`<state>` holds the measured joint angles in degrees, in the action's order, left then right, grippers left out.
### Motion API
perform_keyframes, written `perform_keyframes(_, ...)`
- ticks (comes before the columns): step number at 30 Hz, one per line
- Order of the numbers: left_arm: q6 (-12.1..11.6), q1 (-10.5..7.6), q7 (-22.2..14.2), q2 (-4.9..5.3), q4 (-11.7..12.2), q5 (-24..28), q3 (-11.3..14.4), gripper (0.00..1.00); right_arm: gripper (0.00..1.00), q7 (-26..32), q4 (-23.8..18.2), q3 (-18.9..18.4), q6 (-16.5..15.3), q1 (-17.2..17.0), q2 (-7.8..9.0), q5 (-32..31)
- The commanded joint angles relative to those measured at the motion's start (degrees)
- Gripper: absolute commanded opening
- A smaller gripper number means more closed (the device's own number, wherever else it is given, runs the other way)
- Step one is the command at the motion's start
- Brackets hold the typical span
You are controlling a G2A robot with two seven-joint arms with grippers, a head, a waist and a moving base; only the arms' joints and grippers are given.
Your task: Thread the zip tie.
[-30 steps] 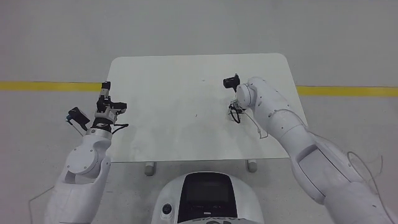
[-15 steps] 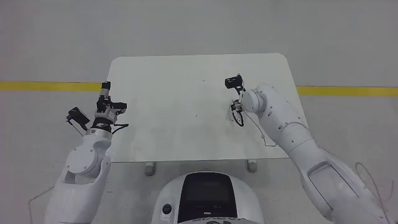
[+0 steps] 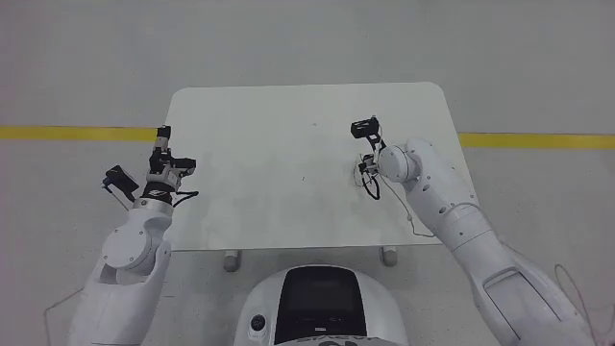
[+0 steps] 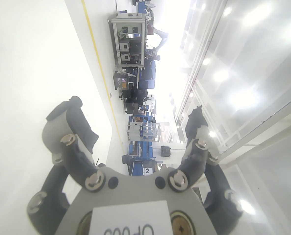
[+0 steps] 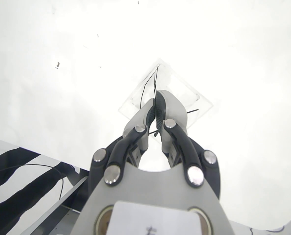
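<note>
My pads (image 5: pixel 160 110) ribbed black rubber; zip tie (image 5: pixel 155 81) thin black plastic; tray (image 5: pixel 184 84) clear glossy plastic; table (image 5: pixel 62 25) smooth matt white.

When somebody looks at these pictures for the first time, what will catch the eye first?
The eye goes first to the right gripper, shut on a thin black zip tie over a clear square tray that lies on the white table. Next comes the left gripper, wide open and holding nothing, beside the table's left edge.
</note>
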<state>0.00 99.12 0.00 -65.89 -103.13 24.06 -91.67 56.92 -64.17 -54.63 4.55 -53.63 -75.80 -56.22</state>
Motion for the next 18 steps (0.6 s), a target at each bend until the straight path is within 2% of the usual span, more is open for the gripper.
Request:
perform_keyframes(1, 0.0, 0.0, 0.0, 0.0, 0.0, 0.0, 0.0, 1.0, 0.0, -1.88, -0.92, -0.39, -0.63, -0.72, 0.09, 0.24)
perform_keyframes(6, 0.0, 0.0, 0.0, 0.0, 0.0, 0.0, 0.0, 1.0, 0.0, -2.77, -2.06, -0.88, -1.04, -1.58, 0.22, 0.07)
perform_keyframes(14, 0.0, 0.0, 0.0, 0.0, 0.0, 0.0, 0.0, 1.0, 0.0, -4.23, -0.23, -0.43, -0.75, -1.05, -0.3, 1.02)
perform_keyframes(15, 0.0, 0.0, 0.0, 0.0, 0.0, 0.0, 0.0, 1.0, 0.05, -4.29, 0.21, -0.26, -0.76, -0.84, -0.42, 1.18)
perform_keyframes(16, 0.0, 0.0, 0.0, 0.0, 0.0, 0.0, 0.0, 1.0, 0.15, -4.31, 0.56, -0.11, -0.78, -0.65, -0.51, 1.28)
perform_keyframes(18, 0.0, 0.0, 0.0, 0.0, 0.0, 0.0, 0.0, 1.0, 0.2, -4.4, 1.42, 0.26, -0.85, -0.16, -0.74, 1.49)
